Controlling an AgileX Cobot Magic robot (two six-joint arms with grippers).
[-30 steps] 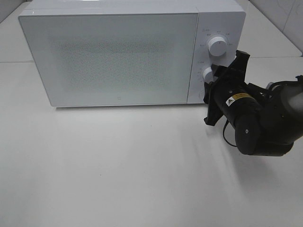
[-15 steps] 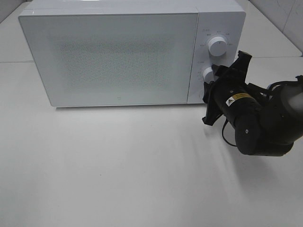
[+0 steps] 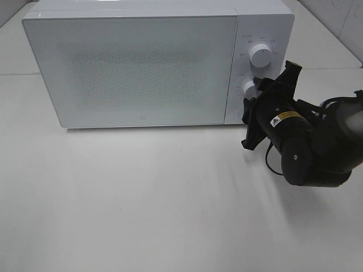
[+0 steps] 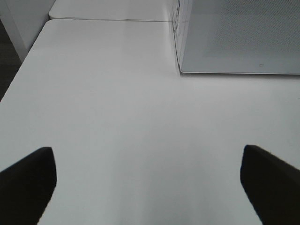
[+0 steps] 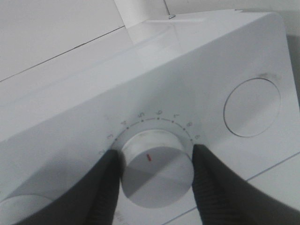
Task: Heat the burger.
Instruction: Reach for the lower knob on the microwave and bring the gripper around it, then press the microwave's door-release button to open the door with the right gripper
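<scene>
Dial-turning as the step in hand, by the look of it. Grips the lower round white plastic timer dial point(image 5: 157, 180) with the black two-fingered right claw point(image 5: 157, 152), set about half open, ribbed pads point(image 5: 105, 187) pressed to either side and the dial's red tick showing between them. Faces the white box-shaped microwave point(image 3: 272, 25) head-on, frosted glass door point(image 3: 136, 68) shut and lying to that claw's left. Shows no burger in any view; presumably shut behind the door, beyond the claw and to its left, but unconfirmed. Holds the black left claw point(image 4: 147, 183) spread to its widest, empty, above bare white table point(image 4: 103, 117), microwave corner ahead of it. Next, probably: hold the squeeze firm and centred, roll the wrist to wind the dial along its numbered scale, guard against slipping on the smooth rim, then release.
</scene>
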